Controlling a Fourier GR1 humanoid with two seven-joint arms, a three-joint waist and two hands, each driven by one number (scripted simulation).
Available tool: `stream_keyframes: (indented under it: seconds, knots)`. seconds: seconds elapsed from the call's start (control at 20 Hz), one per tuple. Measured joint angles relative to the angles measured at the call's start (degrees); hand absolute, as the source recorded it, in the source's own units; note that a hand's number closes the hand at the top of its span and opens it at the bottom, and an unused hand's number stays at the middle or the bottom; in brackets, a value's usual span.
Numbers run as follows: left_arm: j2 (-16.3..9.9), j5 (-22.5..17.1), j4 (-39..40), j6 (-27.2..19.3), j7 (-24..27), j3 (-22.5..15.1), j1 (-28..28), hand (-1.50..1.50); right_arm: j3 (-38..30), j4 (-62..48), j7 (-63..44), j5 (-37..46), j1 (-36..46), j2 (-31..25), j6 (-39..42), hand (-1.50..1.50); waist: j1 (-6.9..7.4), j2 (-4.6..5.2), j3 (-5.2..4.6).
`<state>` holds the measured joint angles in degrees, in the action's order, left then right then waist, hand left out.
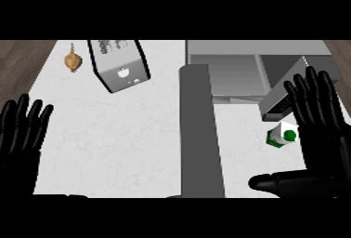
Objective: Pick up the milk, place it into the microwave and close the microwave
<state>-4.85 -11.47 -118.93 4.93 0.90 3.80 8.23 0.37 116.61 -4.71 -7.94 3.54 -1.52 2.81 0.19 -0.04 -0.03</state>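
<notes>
Right hand (pixel 316 139) flat, fingers straight, thumb out, just beside milk (pixel 282 135); left hand (pixel 22 128) open at left edge.

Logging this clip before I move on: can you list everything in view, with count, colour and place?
Milk: one, white and green carton, on the counter at right, beside the right hand's palm.
Microwave: one, grey, top centre-right, open.
Door: one, dark grey, swung out down the middle of the view.
Box: one, grey with white markings, top left of centre.
Onion: one, brown, top left.
Counter: one, white speckled.
Left hand: black, open, left edge, resting.
Right hand: black, open, right side.
</notes>
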Motion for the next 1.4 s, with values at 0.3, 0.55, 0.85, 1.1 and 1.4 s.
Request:
stream_keyframes:
  seconds: [0.3,0.55,0.85,1.1,1.4]
  knots:
    - [1.1,0.0,-2.8,1.9,1.9,-0.6,5.9,-1.50,-1.3,-2.9,2.6,4.2,-0.7,0.2,-2.7,-1.50,0.08,-0.01,0.02]
    - [1.0,-1.6,-4.0,4.2,2.8,0.6,8.5,-1.50,-4.7,-7.5,4.6,4.1,0.0,-0.9,-3.2,-1.50,0.09,0.01,0.02]
    - [1.0,-2.8,-4.6,7.0,4.4,2.3,11.6,-1.50,-8.3,-17.6,11.3,3.5,0.2,-1.8,-2.3,-1.50,0.14,0.03,0.03]
    - [1.7,-2.0,-4.0,8.0,5.5,2.9,12.3,-1.50,-10.9,-20.2,12.9,2.1,-1.4,-3.0,-1.7,-1.50,0.01,0.02,0.04]
    - [1.8,-3.2,-3.7,10.5,6.7,4.4,13.7,-1.50,-13.7,-30.0,20.5,2.7,-1.4,-4.1,-1.1,-1.50,0.09,0.02,0.03]
